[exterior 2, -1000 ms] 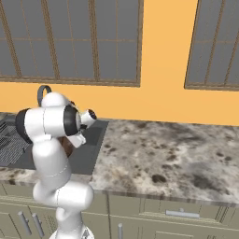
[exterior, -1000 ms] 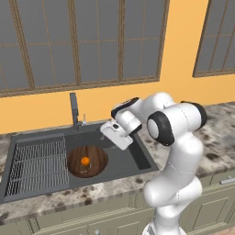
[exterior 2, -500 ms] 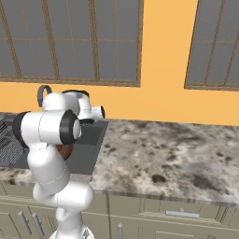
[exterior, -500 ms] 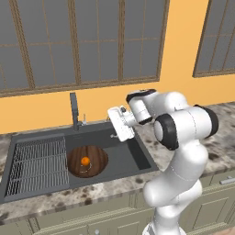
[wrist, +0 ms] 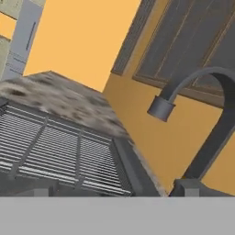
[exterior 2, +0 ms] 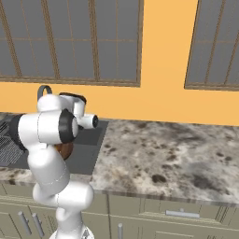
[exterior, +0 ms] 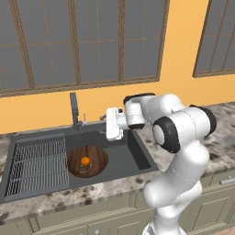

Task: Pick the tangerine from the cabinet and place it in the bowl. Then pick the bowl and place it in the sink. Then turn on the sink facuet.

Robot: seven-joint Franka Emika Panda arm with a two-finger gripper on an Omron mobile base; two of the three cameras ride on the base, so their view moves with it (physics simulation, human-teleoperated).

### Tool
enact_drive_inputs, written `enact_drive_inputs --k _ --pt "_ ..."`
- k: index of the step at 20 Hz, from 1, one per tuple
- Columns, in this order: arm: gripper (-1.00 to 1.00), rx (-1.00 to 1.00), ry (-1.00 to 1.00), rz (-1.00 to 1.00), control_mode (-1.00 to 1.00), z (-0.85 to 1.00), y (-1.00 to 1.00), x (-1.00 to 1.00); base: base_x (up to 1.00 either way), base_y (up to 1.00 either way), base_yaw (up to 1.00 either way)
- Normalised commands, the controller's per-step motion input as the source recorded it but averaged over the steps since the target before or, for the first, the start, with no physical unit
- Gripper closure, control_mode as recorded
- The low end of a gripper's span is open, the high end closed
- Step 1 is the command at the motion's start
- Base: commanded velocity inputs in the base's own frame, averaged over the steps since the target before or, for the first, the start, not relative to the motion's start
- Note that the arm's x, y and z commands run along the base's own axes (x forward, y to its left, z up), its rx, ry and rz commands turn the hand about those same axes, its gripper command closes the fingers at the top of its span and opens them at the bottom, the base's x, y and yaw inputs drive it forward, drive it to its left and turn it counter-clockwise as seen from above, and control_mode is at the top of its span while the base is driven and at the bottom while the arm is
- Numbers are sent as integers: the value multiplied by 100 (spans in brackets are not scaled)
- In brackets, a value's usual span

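You're watching the tangerine point(exterior: 85, 160) sitting in the grained wooden bowl point(exterior: 97, 162) inside the sink point(exterior: 134, 154); the gripper point(exterior: 104, 125) state is unclear.

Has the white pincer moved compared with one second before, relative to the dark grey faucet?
Yes. The white pincer has risen and swung toward the dark grey upright faucet, away from the basin's right side.

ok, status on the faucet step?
Gripper raised beside faucet, jaws unreadable. Tangerine in bowl, bowl in sink. Path clear.
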Motion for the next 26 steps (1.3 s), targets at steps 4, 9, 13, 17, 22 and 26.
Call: enact_drive_inputs --k 4,9,13,17,22,26 --pt "-100 22 38 -33 -100 13 12 35 0 0 0" --pt "-100 8 27 -4 -100 -2 -2 35 0 0 0" --pt "-100 5 6 0 -100 -16 -2 21 0 0 0" --pt "-100 13 0 0 -100 -25 -22 55 0 0 0" --pt "-100 7 -1 0 -100 -48 -6 46 0 0 0" --pt "-100 4 0 -2 -100 -14 31 17 0 0 0"
